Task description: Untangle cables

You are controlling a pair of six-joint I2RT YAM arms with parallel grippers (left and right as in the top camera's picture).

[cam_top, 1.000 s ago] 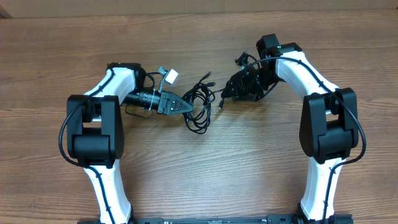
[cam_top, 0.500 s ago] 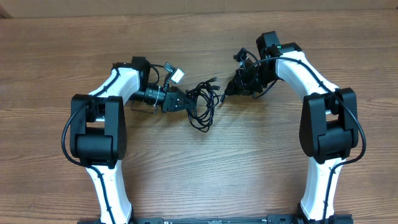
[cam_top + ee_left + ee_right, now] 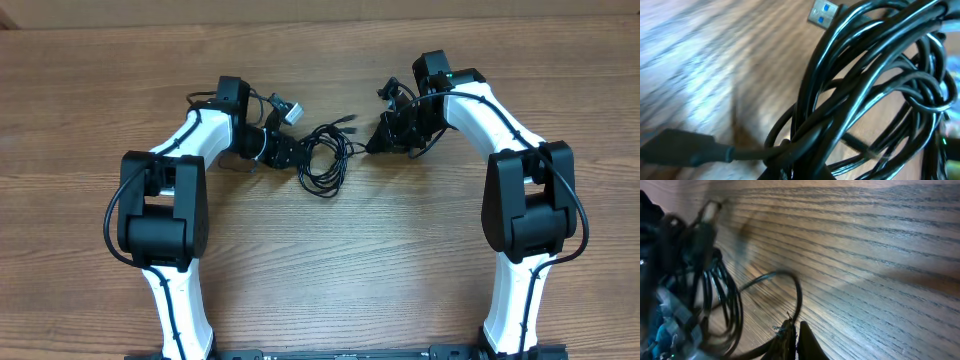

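The brown, grained wooden tabletop (image 3: 330,270) fills the overhead view. Two white-and-black arms reach across it toward the far middle, the left arm (image 3: 165,200) bending in from the left and the right arm (image 3: 520,195) from the right.

Between their ends lies the tangle of thin black cables (image 3: 325,165), a bundle of loose overlapping loops held up off the wood by the left gripper, nearer the left arm's end than the right's. In the left wrist view these glossy cords (image 3: 865,100) crowd the picture, crossing and wrapping one another.

The left fingers (image 3: 297,158) are closed, with their tips at the left edge of the bundle. They hold the bundle up. The right fingers (image 3: 799,339) are pressed together, and one strand (image 3: 797,292) curves down from the bundle and ends pinched at their tips.

A silver USB plug with a blue insert (image 3: 822,12) lies at the top of the left wrist view, just beside the cords. A blurred black plug (image 3: 685,147) lies at the lower left, its cord running into the tangle.
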